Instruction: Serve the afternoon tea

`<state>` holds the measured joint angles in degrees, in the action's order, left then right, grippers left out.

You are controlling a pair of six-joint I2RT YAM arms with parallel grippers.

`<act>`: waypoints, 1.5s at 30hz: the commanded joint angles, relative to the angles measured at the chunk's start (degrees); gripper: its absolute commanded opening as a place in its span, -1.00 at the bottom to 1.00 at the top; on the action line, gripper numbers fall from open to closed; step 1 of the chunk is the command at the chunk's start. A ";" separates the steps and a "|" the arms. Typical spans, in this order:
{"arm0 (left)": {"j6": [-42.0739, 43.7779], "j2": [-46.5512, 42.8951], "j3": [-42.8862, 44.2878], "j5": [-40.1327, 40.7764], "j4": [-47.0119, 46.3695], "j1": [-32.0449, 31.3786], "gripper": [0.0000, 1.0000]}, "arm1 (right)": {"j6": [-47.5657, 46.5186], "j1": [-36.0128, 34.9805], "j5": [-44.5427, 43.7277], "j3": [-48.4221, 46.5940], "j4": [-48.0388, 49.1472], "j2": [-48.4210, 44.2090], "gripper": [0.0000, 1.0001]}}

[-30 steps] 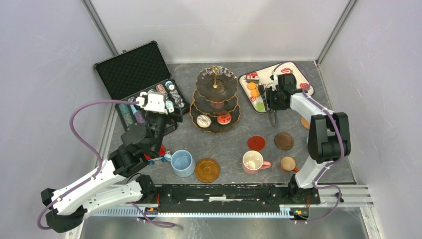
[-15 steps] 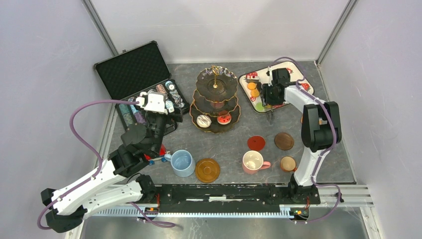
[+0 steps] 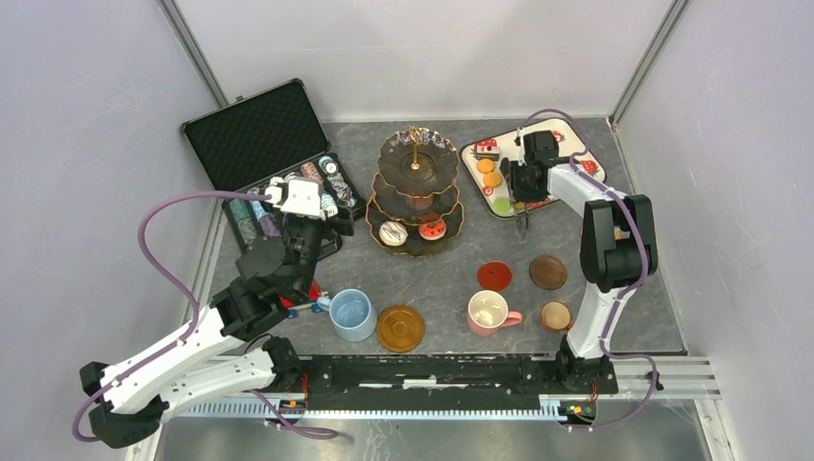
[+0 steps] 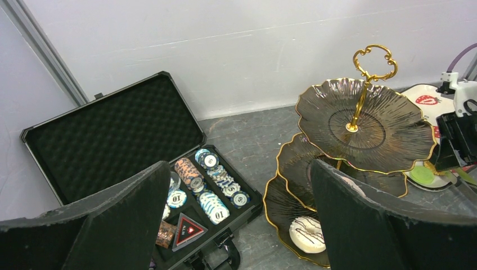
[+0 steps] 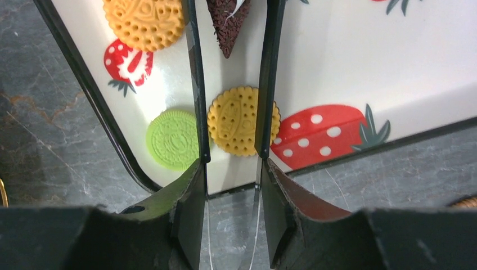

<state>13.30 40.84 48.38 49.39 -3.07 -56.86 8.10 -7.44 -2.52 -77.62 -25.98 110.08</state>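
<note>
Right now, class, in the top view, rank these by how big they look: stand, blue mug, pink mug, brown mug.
1. stand: largest by far.
2. blue mug and pink mug: too alike to rank, though the blue one looks perhaps slightly wider.
3. brown mug: smallest.

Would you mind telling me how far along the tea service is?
Done: a white donut and a red treat sit on the bottom tier of the stand. In hand: the jaws of the right gripper hold a pair of tongs over the tray. Left: the tray sweets, the bare top tier, and three mugs standing off their coasters.
</note>
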 commanded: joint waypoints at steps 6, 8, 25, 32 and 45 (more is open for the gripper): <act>-1.35 -0.08 1.73 0.15 -1.28 0.37 1.00 | -3.22 2.58 3.90 7.99 4.56 -16.61 -0.90; -1.09 -0.02 1.76 0.36 -1.50 0.35 1.00 | -3.25 3.48 5.93 10.38 5.08 -19.56 -0.92; -2.46 -0.28 2.16 -0.70 -0.55 0.37 1.00 | 0.41 -0.88 31.96 28.11 3.67 -49.22 -1.00; -2.77 -0.57 2.43 -0.91 -0.08 0.39 1.00 | 5.42 -11.01 34.16 28.82 4.34 -50.40 -1.00; -2.45 -0.98 2.29 -0.61 -0.31 0.35 1.00 | 8.20 -15.38 28.73 28.27 7.18 -45.51 -1.00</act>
<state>13.26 40.45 48.80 49.15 -2.26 -56.71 15.86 -20.84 28.86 -47.88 -21.26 62.59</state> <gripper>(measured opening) 0.996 0.393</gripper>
